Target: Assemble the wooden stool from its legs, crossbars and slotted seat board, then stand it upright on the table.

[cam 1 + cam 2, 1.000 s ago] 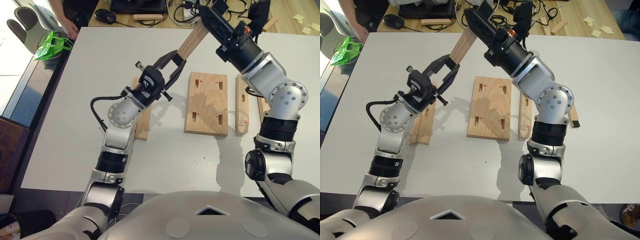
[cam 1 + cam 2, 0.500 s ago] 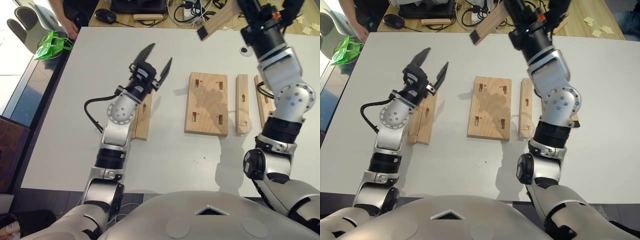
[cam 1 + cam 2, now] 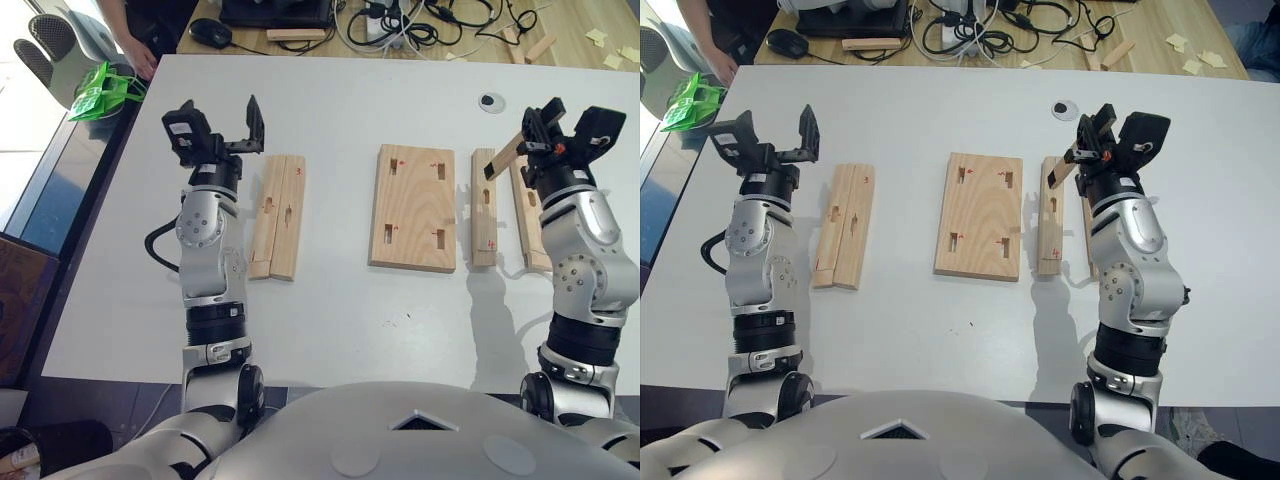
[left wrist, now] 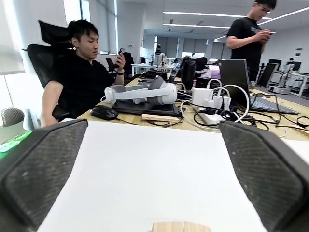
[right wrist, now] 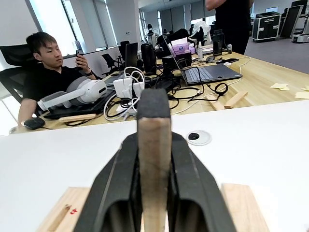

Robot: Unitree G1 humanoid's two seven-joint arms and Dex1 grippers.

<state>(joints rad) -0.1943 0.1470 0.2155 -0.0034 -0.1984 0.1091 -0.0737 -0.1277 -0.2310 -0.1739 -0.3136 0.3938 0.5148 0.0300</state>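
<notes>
The white worktop (image 3: 330, 330) carries the stool parts laid flat in a row across its middle. In the centre lies the seat board (image 3: 413, 208), long side running near to far, with four small slots, two at its near end and two at its far end. To its left, well apart, a pair of legs (image 3: 277, 214) lies side by side and touching, each with a slot cut in it. Just beside the board on the right lies another leg (image 3: 484, 207), parallel to the board with a narrow gap between them. A further strip (image 3: 527, 215) lies beyond that, partly hidden by the right arm.

The left claw (image 3: 220, 118) is held up near the far end of the paired legs, a little to their left. It is spread wide with nothing between its padded fingers (image 4: 38, 169). The right claw (image 5: 154, 183) is clamped tight on a wooden bar (image 3: 503, 157). The bar slants, and its dark end sits over the far part of the right-hand leg. Whether the two touch I cannot tell.

Farther back on the worktop sits a small round cap (image 3: 491, 101), and a green bag (image 3: 100, 90) lies at the far left edge. On the desk behind are a mouse (image 3: 209, 31), a loose wood strip (image 3: 296, 34) and a tangle of cables (image 3: 420, 20).
</notes>
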